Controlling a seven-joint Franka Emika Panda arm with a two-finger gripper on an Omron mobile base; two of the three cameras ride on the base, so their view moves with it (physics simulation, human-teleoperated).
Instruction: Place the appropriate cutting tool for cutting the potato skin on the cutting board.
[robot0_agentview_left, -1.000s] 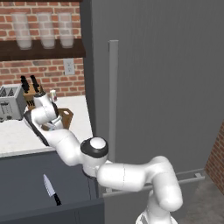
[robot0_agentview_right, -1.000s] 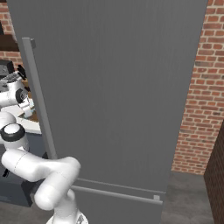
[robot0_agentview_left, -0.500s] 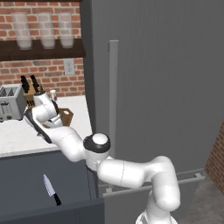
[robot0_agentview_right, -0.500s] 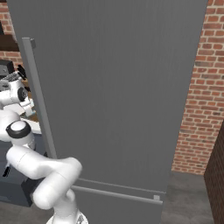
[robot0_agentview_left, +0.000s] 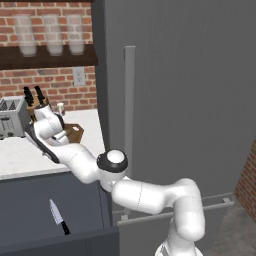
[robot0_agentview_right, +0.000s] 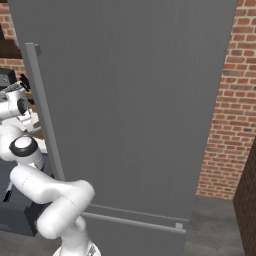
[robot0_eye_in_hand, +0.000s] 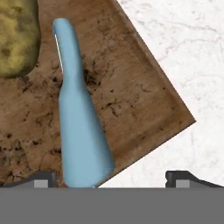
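Note:
The light-blue peeler lies flat on the brown wooden cutting board, its narrow end pointing away from me. Just off that narrow end, on the board's far left, is the yellowish potato. My gripper hangs right over the peeler's thick handle end, open, with the fingertips spread wide on either side and not touching it. In the left base view the gripper is low over the board on the white counter.
A knife block and a toaster stand behind the board. A black-handled knife lies lower down at the front. The tall grey fridge rises right beside the counter.
The arm's elbow has shifted slightly up and to the right. The hand has stayed over the cutting board.

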